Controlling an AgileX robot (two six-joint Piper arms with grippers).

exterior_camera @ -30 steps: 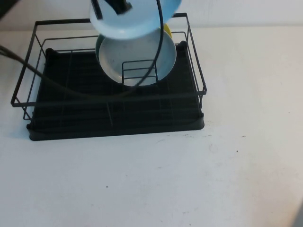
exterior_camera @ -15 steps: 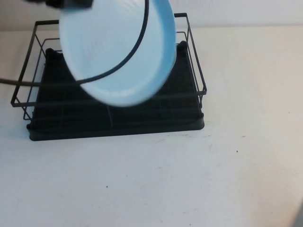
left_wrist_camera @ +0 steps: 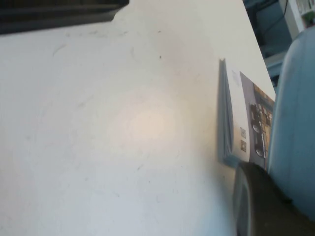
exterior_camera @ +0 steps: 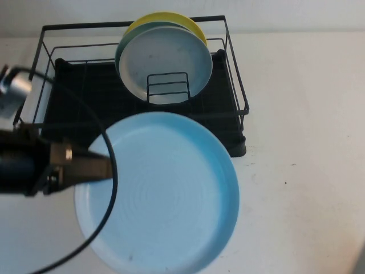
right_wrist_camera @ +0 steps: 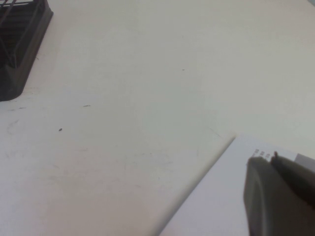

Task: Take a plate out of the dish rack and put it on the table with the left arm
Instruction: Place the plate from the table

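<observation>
The light sky-blue plate [exterior_camera: 162, 197] is held nearly level, face up, over the table [exterior_camera: 302, 142] in front of the dish rack [exterior_camera: 85, 108]. It hides the rack's front right edge. My left gripper [exterior_camera: 104, 165] reaches in from the left and is shut on the plate's left rim. In the left wrist view one dark finger [left_wrist_camera: 258, 206] lies against the plate's blue rim [left_wrist_camera: 295, 118]. My right gripper [right_wrist_camera: 275, 194] stays parked low at the table's right side, fingers together and empty.
A pale grey-white plate [exterior_camera: 165, 63] and a green and a yellow plate [exterior_camera: 165, 20] behind it stand upright in the rack. White printed paper [left_wrist_camera: 238, 123] lies at the table's edge, and the right wrist view shows white paper [right_wrist_camera: 216, 201] under my right gripper. A black cable [exterior_camera: 108, 188] loops over the plate.
The blue plate has come down from above the rack toward the front. It has tipped from tilted to nearly level over the table. The three plates in the rack now show.
</observation>
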